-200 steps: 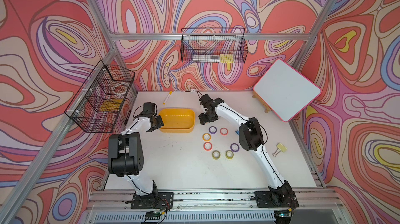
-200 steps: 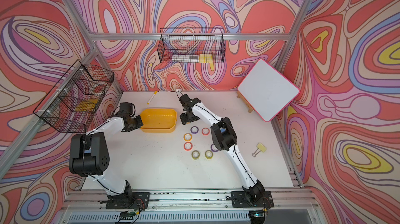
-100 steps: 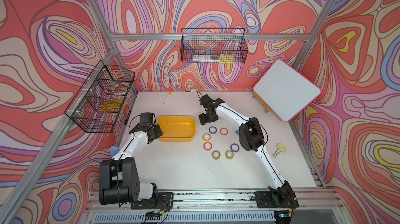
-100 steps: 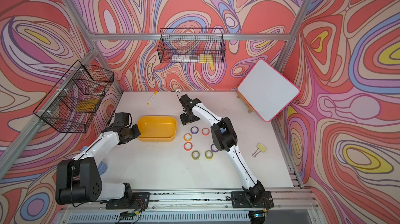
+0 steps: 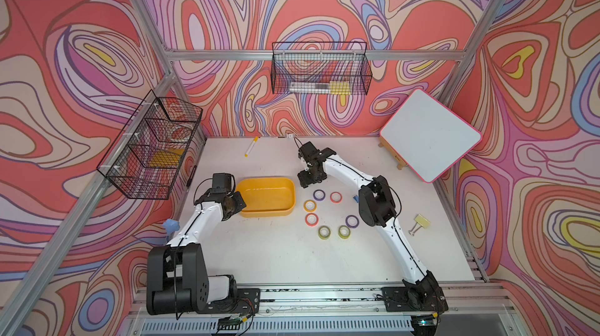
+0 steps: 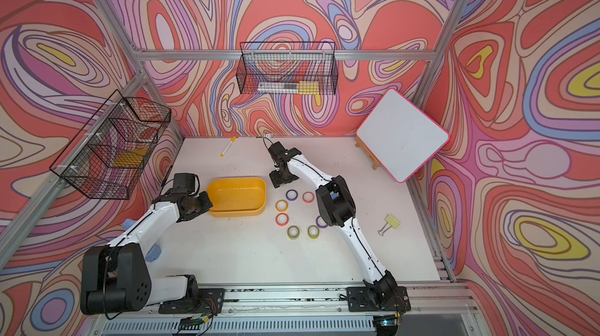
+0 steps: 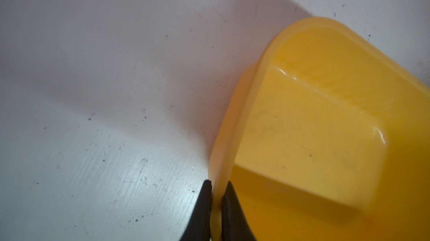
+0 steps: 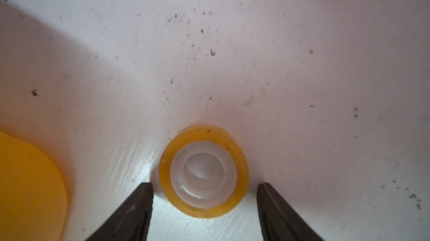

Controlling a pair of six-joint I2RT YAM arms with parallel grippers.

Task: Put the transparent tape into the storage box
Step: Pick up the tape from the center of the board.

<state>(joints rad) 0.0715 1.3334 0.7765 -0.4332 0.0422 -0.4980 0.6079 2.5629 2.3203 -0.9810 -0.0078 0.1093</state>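
Step in hand: the first pick, at the pre-grasp. My right pincer (image 8: 204,184) hangs low over a yellow tape roll (image 8: 203,170). Its jaws are wide, one finger on each side of the roll, and neither touches it as far as I can see (a small gap shows on both sides in the right wrist view). It has hold of nothing. The roll lies flat on the white table (image 8: 232,41), core up, near the storage box (image 8: 28,181) but apart from it. In both top views the pincer's body hides this roll.

My left pincer (image 7: 216,187) is clamped tight on the box's rim, with the wall pinched between the two fingers. I judge it is there to steady the box. The box's floor looks bare. The other rolls (image 5: 319,194), seven of them, lie in a loose ring on the table beside the box, none inside.

Progress: nothing is delivered yet. The next move calls for closing the right jaws squarely across the roll's outer wall, centred, because a glossy ring could squirt out sideways. After that come a lift, a short carry over the box's near wall, and a release.
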